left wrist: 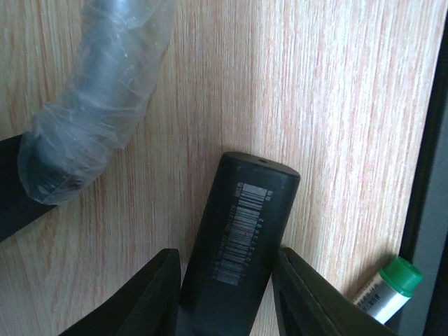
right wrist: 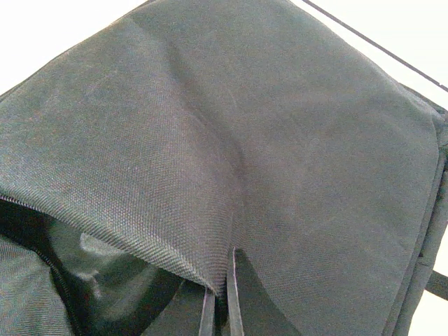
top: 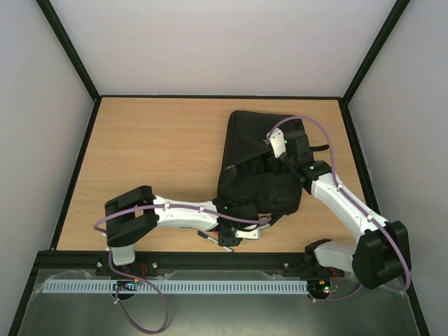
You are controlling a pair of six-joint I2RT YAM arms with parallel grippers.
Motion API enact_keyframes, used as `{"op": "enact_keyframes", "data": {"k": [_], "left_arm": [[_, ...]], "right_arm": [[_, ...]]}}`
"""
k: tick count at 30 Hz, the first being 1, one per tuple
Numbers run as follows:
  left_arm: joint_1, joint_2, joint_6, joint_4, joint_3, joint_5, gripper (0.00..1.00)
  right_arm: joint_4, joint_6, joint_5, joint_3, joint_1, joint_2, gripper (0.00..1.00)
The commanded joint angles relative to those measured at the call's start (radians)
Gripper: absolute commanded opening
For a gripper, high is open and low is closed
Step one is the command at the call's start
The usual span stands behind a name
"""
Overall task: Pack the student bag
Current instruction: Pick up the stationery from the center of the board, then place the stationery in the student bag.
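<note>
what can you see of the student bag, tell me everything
The student bag is a large black backpack of coarse woven fabric, soft and slumped, lying on the wooden table, right of centre. Its top panel is tented upward where the right fingers pinch a fold of it, baring a dark opening underneath edged by a zip. A thin black strap sticks out on its far right side. The left arm crosses its near edge.

The left arm lay low, stretched rightward, the left gripper with fingers partly apart. The right arm reached forward-left, the right gripper pinched shut on the student bag.
</note>
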State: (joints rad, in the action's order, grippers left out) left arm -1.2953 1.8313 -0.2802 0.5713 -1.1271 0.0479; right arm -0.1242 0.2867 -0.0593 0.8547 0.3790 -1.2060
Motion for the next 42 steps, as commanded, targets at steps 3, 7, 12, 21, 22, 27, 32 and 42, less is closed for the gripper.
{"op": "enact_keyframes", "data": {"k": [3,7,12,21,22,27,32,42], "left_arm": [[0.007,-0.013,0.004,0.014,-0.003,0.004,0.35],[0.002,-0.07,0.016,0.032,-0.035,0.02,0.31],[-0.041,-0.17,0.039,0.062,-0.121,0.072,0.29],[-0.01,-0.282,0.017,-0.163,-0.146,0.267,0.27],[-0.006,-0.277,-0.005,-0.195,-0.144,0.295,0.27],[0.06,-0.231,-0.138,-0.346,-0.127,0.35,0.26],[0.119,-0.199,-0.237,-0.505,-0.072,0.349,0.26],[0.165,-0.054,-0.356,-0.706,-0.048,0.353,0.25]], "right_arm": [[0.075,-0.027,0.019,0.01,-0.006,0.058,0.02],[0.074,-0.029,0.024,0.01,-0.006,0.059,0.01],[0.073,-0.03,0.029,0.011,-0.008,0.057,0.01],[0.06,-0.046,0.076,0.02,-0.009,0.058,0.01],[0.055,-0.049,0.087,0.023,-0.009,0.059,0.01],[0.048,-0.055,0.101,0.03,-0.01,0.058,0.01],[0.042,-0.062,0.121,0.032,-0.015,0.064,0.01],[0.03,-0.074,0.177,0.044,-0.018,0.056,0.01]]}}
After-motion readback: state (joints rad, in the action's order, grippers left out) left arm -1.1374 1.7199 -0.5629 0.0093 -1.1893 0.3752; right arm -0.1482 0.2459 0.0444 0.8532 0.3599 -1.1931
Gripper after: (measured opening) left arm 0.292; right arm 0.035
